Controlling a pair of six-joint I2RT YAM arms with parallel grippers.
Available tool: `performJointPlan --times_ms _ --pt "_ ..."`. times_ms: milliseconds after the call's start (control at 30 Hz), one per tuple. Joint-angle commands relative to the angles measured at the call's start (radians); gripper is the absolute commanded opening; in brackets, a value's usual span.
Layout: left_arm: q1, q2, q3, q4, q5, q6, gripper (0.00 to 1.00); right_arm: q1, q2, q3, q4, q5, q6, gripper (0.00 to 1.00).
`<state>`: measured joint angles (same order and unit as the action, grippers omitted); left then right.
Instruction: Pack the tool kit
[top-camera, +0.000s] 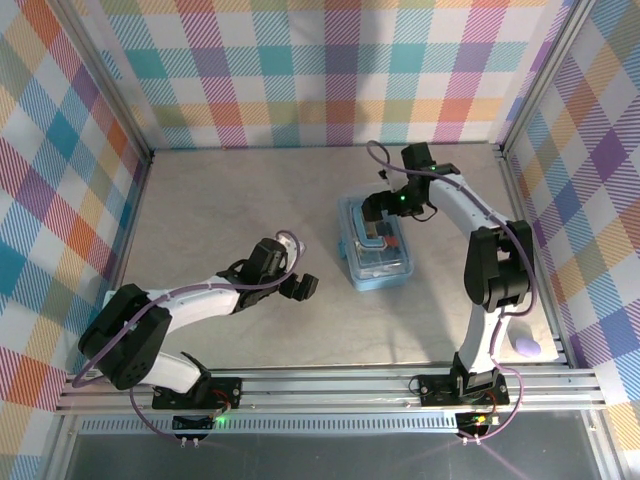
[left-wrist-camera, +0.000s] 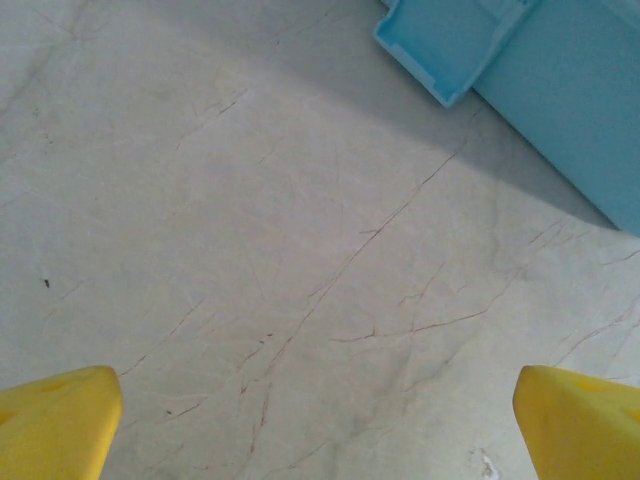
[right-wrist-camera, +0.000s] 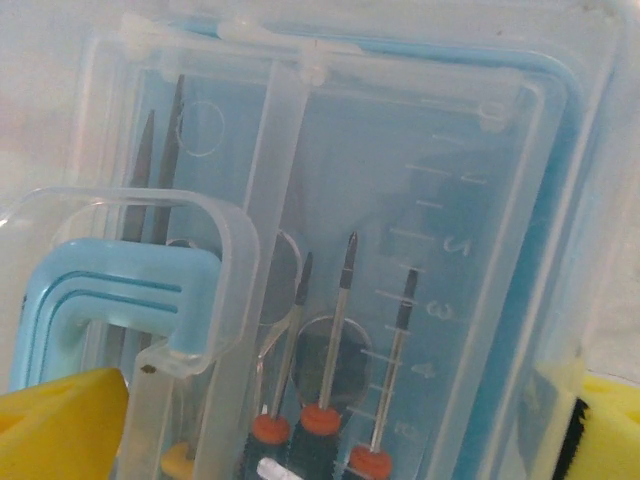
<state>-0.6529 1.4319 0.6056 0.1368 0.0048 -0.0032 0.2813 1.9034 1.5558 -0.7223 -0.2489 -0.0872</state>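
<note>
- Looking down from the top external view, we see the small translucent light-blue rectangular plastic tool kit box (top-camera: 378, 255) lying on the pale veined table (top-camera: 220, 200), right of centre. The right gripper (top-camera: 378, 208) hangs over the box's far end. The left gripper (top-camera: 300, 287) sits low over bare table, well apart from the box on its left.
- Through the left wrist camera, we see that gripper's yellow fingertips (left-wrist-camera: 55, 425) at the two lower corners, spread wide with only table between them. A light-blue corner of the box (left-wrist-camera: 570, 100) shows at the upper right.
- Through the right wrist camera, we look straight onto the clear plastic lid (right-wrist-camera: 420, 150), which lies over the box. Beneath it are slim screwdrivers with orange-collared black handles (right-wrist-camera: 325, 410), and a light-blue carrying handle (right-wrist-camera: 110, 290) sits at the left. The right gripper's jaws stand wide on either side and hold nothing.
- We judge the tools are stowed and the lid is down, so the closing step is in hand. We cannot tell whether the lid is snapped fast.
- The next move probably calls for a firm, square press on the lid's edge, with the box kept from sliding.
</note>
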Motion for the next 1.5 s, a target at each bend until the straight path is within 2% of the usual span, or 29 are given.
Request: performJointPlan --times_ms 0,467,633,767,1167,1467 --pt "-0.03 0.04 -0.01 0.122 -0.052 0.032 1.0 0.06 0.002 -0.034 -0.069 -0.096 -0.085 0.99" --pt "-0.115 0.278 -0.014 0.4 -0.06 0.072 1.0 0.077 -0.024 -0.072 -0.075 -0.081 -0.059 0.99" --pt "-0.116 0.349 0.03 0.408 -0.166 0.047 1.0 0.077 -0.024 -0.071 -0.072 -0.087 -0.048 0.99" --pt "-0.114 0.395 0.041 0.48 -0.184 0.03 1.0 0.077 -0.029 -0.077 -0.072 -0.09 -0.046 0.99" --pt "-0.098 0.404 0.076 0.405 -0.357 -0.034 1.0 0.077 -0.041 -0.088 -0.074 -0.094 -0.049 0.99" --pt "-0.083 0.327 0.059 0.348 -0.4 -0.052 1.0 0.078 -0.041 -0.107 -0.06 -0.107 -0.044 0.99"
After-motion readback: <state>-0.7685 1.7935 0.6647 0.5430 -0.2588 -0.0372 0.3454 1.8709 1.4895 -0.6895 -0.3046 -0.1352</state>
